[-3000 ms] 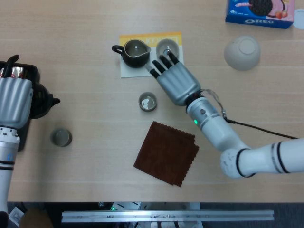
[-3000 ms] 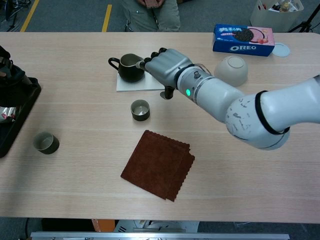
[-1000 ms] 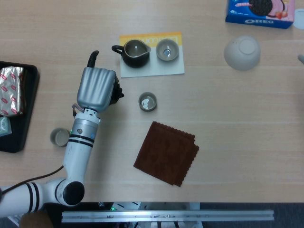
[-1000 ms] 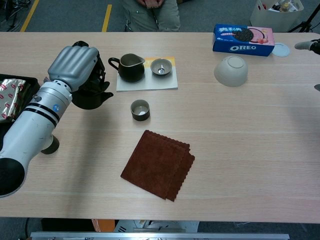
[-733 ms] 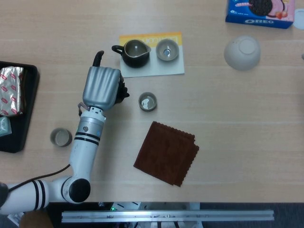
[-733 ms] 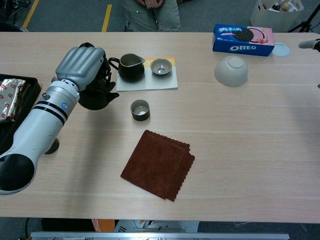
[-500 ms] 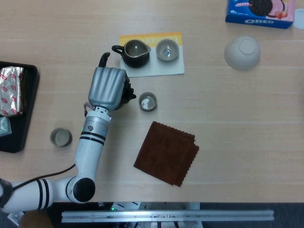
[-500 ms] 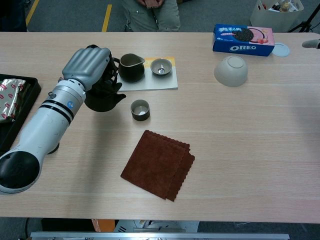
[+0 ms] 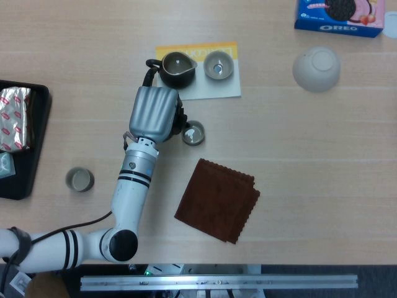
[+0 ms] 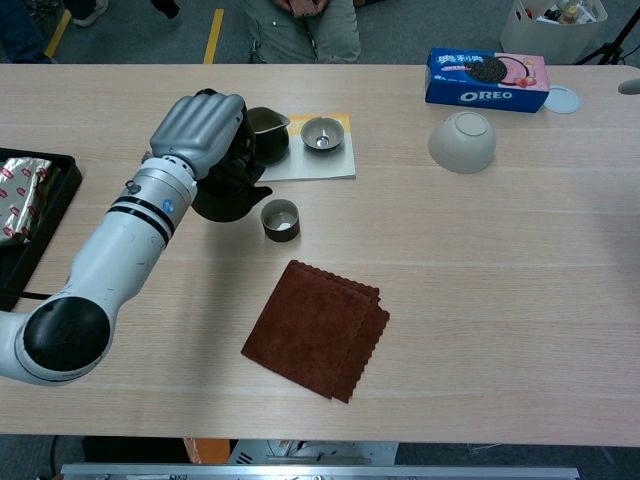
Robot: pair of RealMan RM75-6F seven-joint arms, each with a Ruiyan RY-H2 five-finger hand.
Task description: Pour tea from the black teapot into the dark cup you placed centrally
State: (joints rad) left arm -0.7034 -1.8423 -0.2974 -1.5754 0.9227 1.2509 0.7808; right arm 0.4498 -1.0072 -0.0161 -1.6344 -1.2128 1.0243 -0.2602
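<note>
Now the left hand (image 10: 200, 135) grips the black teapot (image 10: 228, 190). Its spout sits just at nine o'clock of the dark cup (image 10: 280, 219).

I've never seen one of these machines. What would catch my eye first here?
Probably the silver left hand on its long white arm, holding a black teapot just left of a small dark cup at mid-table. Below the cup lies a brown cloth, and a blue Oreo box sits at the far right edge.
</note>
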